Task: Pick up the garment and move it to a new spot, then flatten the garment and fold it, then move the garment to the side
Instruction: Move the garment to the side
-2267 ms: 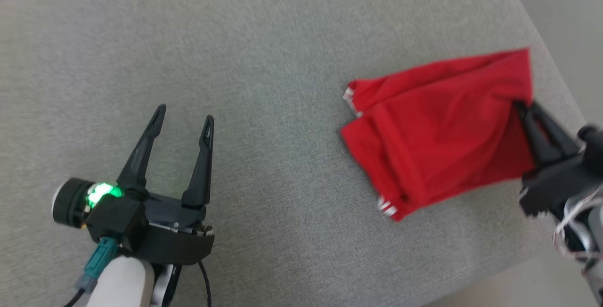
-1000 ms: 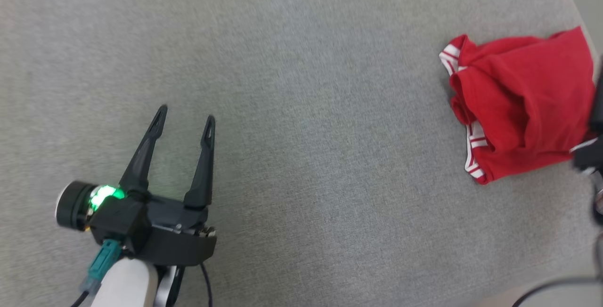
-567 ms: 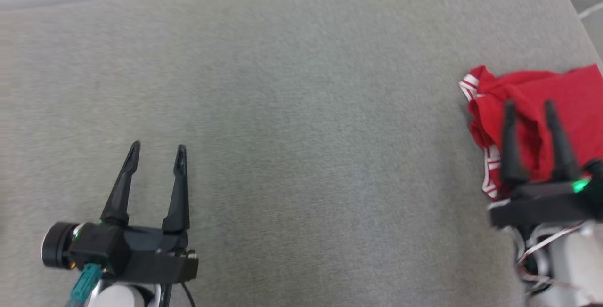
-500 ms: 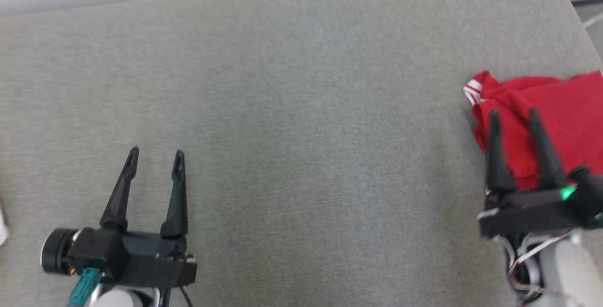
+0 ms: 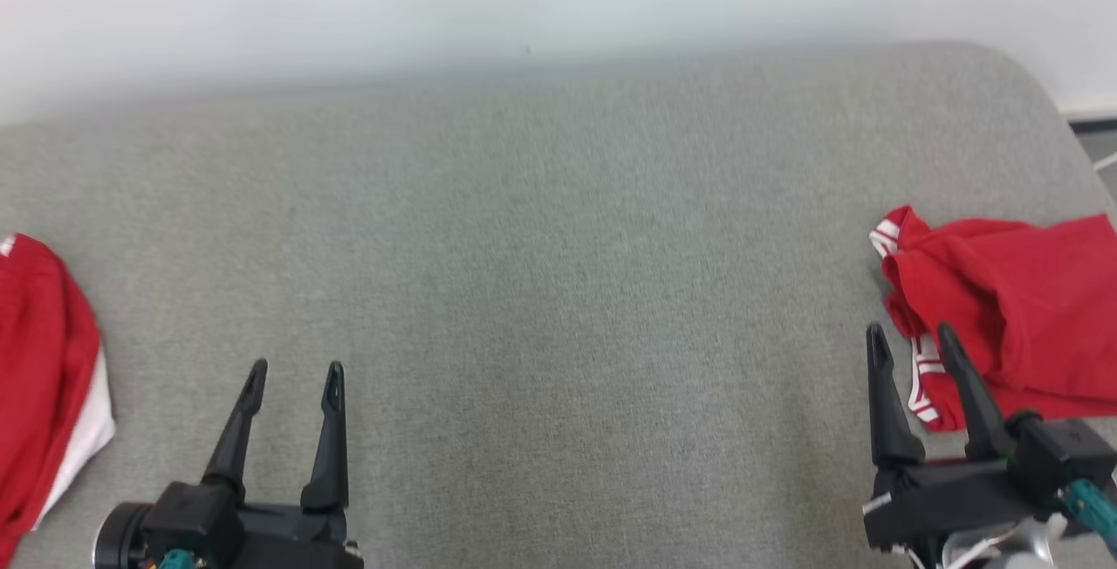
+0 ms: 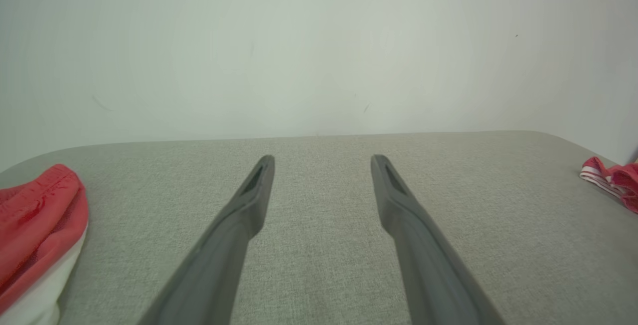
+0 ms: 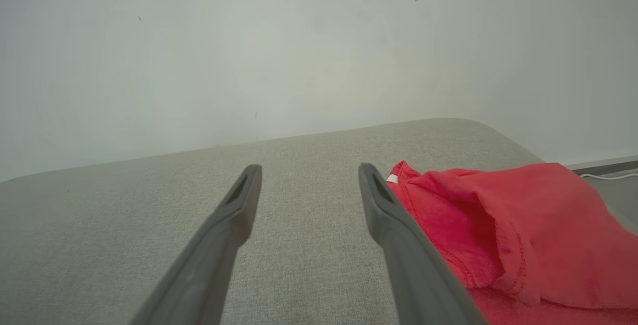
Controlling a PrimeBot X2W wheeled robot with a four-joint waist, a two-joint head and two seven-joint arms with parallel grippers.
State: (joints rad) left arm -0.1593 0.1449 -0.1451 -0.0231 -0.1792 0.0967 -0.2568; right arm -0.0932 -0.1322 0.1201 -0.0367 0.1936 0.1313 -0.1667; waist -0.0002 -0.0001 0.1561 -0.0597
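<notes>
Released since the earlier frames, the red garment (image 5: 1021, 290) with white-striped trim lies crumpled at the right edge of one wide grey padded surface (image 5: 558, 290), which meets a white wall (image 5: 524, 2). One second red garment (image 5: 35, 359) lies at the left edge. Two grippers hover empty, fingers spread: the left gripper (image 5: 295, 367) over bare fabric, the right gripper (image 5: 909, 330) just beside the red garment.

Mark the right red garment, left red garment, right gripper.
right red garment (image 5: 1021, 307): head view, cloth centre
left red garment (image 5: 39, 351): head view, red part
right gripper (image 5: 909, 333): head view, between fingertips
</notes>
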